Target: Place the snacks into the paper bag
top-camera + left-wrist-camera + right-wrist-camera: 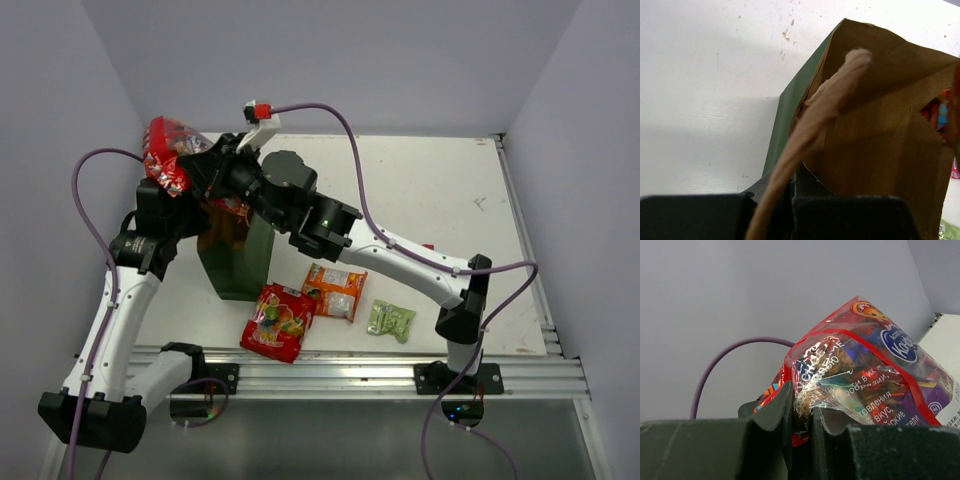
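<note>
The dark green paper bag (pixel 243 265) stands upright at the table's left. My left gripper (pixel 222 212) is shut on its rim; in the left wrist view (pixel 792 182) the brown inside (pixel 880 125) and the loop handle (pixel 825 105) fill much of the frame. My right gripper (pixel 197 165) is shut on a large red packet (pixel 166 150) and holds it high, above and left of the bag's mouth; it also shows in the right wrist view (pixel 865 370), pinched at its edge between the jaws (pixel 802 415). On the table lie a second red packet (pixel 279 321), an orange-white packet (pixel 335 290) and a pale green packet (pixel 390 320). The pink packet is mostly out of view.
The three loose packets lie in a row just right of the bag, near the table's front edge (pixel 350 352). Grey walls close in the left and back. A purple cable (pixel 350 150) arcs over the right arm.
</note>
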### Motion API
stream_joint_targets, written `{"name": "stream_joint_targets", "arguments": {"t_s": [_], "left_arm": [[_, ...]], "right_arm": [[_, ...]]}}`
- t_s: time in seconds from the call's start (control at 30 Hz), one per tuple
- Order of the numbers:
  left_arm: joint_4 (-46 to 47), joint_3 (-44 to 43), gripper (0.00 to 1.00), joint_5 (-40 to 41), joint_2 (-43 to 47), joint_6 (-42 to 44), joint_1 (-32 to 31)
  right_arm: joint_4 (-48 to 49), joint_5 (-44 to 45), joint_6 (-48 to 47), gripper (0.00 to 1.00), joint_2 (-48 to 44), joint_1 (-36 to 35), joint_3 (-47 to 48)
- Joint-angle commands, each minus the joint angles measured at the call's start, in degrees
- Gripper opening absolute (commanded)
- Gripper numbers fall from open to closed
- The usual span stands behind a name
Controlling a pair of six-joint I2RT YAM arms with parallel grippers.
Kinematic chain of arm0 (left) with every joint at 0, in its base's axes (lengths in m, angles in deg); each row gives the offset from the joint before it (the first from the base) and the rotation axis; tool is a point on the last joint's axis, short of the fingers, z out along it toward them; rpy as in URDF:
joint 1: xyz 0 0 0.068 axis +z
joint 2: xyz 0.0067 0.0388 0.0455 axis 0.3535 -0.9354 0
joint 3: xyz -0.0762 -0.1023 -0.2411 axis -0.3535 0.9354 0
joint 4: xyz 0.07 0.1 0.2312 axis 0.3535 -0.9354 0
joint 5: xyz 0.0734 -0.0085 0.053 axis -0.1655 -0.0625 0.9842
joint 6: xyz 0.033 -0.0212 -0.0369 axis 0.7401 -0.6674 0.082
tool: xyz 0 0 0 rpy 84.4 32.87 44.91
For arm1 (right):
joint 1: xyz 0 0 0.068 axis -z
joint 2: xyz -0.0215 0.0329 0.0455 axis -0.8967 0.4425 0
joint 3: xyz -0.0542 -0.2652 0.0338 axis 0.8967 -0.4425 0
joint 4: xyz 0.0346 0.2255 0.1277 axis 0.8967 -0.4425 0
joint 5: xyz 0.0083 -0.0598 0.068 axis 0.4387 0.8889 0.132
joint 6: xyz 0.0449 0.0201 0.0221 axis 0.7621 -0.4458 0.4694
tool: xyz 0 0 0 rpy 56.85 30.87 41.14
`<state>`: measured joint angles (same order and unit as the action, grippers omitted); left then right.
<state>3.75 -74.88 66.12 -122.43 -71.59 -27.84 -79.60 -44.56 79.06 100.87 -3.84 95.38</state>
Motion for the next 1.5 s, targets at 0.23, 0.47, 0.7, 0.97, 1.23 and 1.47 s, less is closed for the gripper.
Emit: {"name": "stream_joint_targets", "arguments": {"t_s": [0.23, 0.47, 0.7, 0.97, 1.23, 1.47], "left_arm": [[1.0, -2.4, 0.00, 0.9, 0.9, 0.4, -4.2], [0.4, -4.2, 0.00, 2.8, 0.4, 1.0, -5.0], [0.2, -4.6, 0.00, 3.5, 0.1, 1.1, -5.3], [-1.9, -7.6, 0.00, 7.3, -0.5, 1.7, -5.4], [-3.0, -10.8, 0.00, 10.2, -1.3, 1.6, -5.5], [-1.7, -8.8, 0.00, 6.1, -0.7, 1.0, -5.5]], "right_arm": [[4.2, 2.2, 2.9, 0.00, 2.5, -1.1, -5.4], [0.1, 5.1, 2.8, 0.00, 3.5, -1.2, -10.6], [-4.0, 6.7, 0.3, 0.00, 3.8, -2.0, -11.5], [-13.8, 10.4, 0.4, 0.00, 6.9, -2.2, -6.1], [-17.9, 17.1, -2.2, 0.00, 3.0, -3.2, -6.0], [-19.2, 14.7, -2.9, 0.00, 9.5, -3.2, 0.4]]}}
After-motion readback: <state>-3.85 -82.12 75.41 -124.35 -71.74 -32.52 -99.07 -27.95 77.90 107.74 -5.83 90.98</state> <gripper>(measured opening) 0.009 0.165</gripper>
